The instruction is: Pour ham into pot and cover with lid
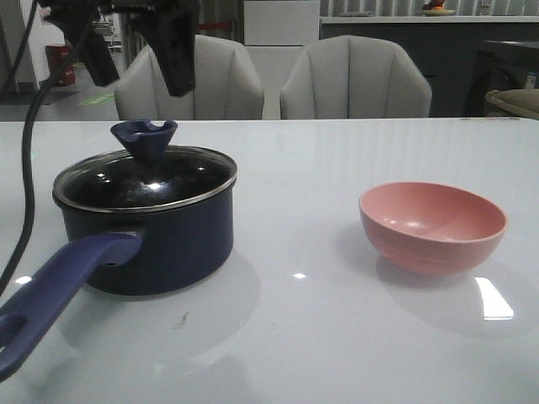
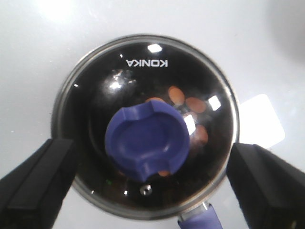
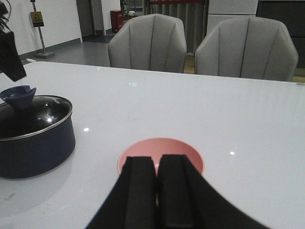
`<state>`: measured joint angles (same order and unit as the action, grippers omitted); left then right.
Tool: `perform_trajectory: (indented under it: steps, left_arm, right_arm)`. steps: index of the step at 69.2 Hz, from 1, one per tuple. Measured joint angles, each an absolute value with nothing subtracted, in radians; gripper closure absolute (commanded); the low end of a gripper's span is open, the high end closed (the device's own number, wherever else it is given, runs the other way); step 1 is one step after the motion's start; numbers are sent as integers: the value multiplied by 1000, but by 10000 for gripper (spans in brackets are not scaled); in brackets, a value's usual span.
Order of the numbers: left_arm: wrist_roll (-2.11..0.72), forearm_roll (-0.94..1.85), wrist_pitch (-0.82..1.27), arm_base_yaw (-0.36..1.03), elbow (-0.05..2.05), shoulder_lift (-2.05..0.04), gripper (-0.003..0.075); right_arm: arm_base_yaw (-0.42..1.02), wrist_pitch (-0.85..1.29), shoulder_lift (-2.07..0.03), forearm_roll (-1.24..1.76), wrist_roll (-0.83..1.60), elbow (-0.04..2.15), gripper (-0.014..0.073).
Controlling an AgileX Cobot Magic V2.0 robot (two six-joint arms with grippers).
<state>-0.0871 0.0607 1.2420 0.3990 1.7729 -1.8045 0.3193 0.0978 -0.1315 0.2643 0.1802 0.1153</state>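
Note:
The navy pot (image 1: 160, 244) stands at the left of the table, its purple-blue handle (image 1: 50, 290) pointing toward the front left. The glass lid (image 1: 147, 178) with its notched blue knob (image 1: 144, 139) rests on the pot. Through the glass in the left wrist view I see orange-pink ham chunks (image 2: 195, 104) inside, beside the knob (image 2: 147, 141). My left gripper (image 1: 139, 52) hangs open above the lid, fingers wide apart and clear of the knob. My right gripper (image 3: 156, 164) is shut and empty, above the near side of the pink bowl (image 3: 161, 151).
The pink bowl (image 1: 433, 225) stands at the right of the table with nothing visible in it. Two grey chairs (image 1: 274, 80) stand behind the far table edge. A black cable (image 1: 25, 168) hangs down at the left near the pot handle.

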Motion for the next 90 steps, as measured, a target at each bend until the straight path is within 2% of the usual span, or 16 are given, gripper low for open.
perform_trajectory:
  steps: [16,50,79,84,88,89,90]
  left_arm:
    - [-87,59,1183,399,1605,-1573,61]
    - [-87,54,855,399,1004,-923,61]
    - [-89,69,570,397,503,-233,66]
    - [-89,69,564,397,438,-144,109]
    - [-89,69,562,397,398,-95,199]
    - [-89,70,562,397,382,-81,262]
    - [-89,70,562,397,382,-76,262]
  right_arm:
    - [319,98,-132,264,180,115,433]
    - [319,98,-132,264,180,115,433]
    - [319,98,-132,264,180,115,433]
    - [319,98,-132,264,180,115,433]
    - [319,98,-132,264,180,115,433]
    - [319,98,-132,264,180,115,433]
    - [319,98,-132,264,180,115,433]
